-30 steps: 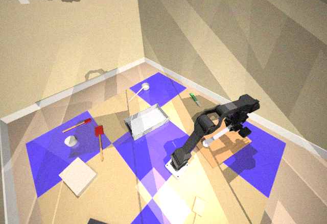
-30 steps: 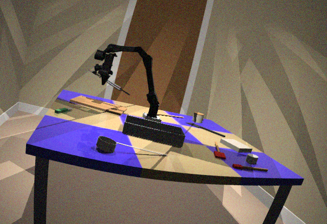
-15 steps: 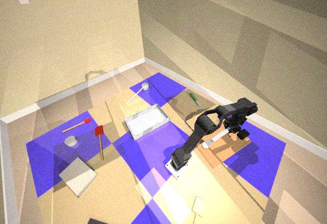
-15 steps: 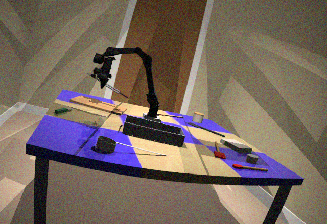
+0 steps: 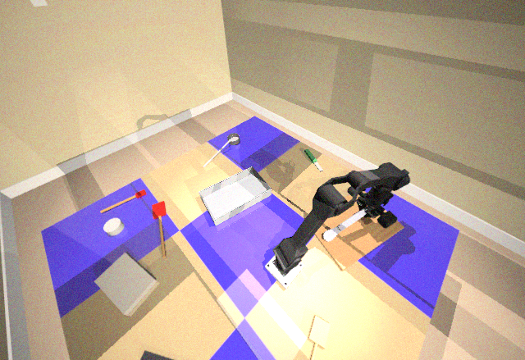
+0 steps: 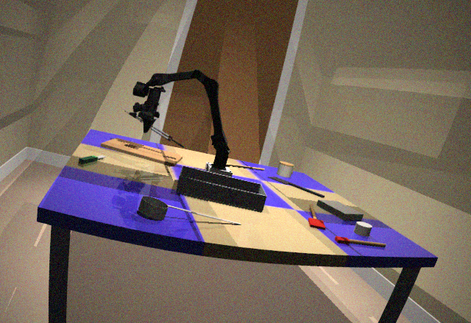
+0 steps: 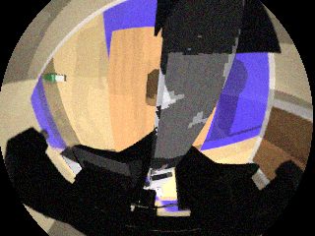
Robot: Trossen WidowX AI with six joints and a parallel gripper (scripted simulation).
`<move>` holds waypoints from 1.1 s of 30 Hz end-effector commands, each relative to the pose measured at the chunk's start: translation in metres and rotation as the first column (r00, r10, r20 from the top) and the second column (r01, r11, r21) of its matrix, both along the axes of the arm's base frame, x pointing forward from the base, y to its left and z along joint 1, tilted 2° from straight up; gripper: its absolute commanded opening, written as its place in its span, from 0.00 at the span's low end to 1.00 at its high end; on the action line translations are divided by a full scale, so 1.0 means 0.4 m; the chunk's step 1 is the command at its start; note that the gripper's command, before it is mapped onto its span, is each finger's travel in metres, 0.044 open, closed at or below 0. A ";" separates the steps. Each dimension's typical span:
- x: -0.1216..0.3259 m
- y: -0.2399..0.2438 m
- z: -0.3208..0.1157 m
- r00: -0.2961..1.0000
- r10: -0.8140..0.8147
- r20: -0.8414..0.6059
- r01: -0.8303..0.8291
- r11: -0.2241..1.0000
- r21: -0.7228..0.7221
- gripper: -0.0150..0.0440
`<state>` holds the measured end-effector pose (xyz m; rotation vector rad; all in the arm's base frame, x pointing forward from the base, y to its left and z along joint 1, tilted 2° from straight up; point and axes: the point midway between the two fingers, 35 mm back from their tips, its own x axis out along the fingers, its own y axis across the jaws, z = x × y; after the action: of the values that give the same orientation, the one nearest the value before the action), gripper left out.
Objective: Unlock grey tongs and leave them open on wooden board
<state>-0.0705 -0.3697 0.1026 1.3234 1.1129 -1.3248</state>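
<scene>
The grey tongs (image 5: 346,224) (image 6: 165,135) (image 7: 189,98) are held in the air above the wooden board (image 5: 349,256) (image 6: 138,153) (image 7: 129,88), touching neither board nor tin. They slant, with the rounded end toward the arm's base lower and the other end higher. Their two arms look close together; whether the lock is released cannot be told. My gripper (image 5: 367,210) (image 6: 147,124) (image 7: 164,133) is shut on the tongs partway along their length, fingers pointing down. The roasting tin (image 5: 244,209) (image 6: 220,194) stands with nothing across it.
A green-handled tool (image 5: 310,155) (image 6: 87,159) (image 7: 50,77) lies behind the board. A long-handled round pan (image 5: 233,138) (image 6: 151,208) is beyond the tin. Red-headed tools (image 5: 158,209) (image 6: 316,223), a white pot (image 5: 113,226) (image 6: 363,228) and a grey slab (image 5: 126,283) (image 6: 338,210) are farther off.
</scene>
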 end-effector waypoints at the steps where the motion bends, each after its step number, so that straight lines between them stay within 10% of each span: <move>1: -0.001 0.005 -0.024 1.000 0.006 -0.005 -0.006 1.000 0.007 0.00; 33: 0.003 0.014 -0.117 1.000 0.001 0.000 -0.001 1.000 0.002 0.04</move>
<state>-0.0691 -0.3640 0.0556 1.3249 1.1149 -1.3229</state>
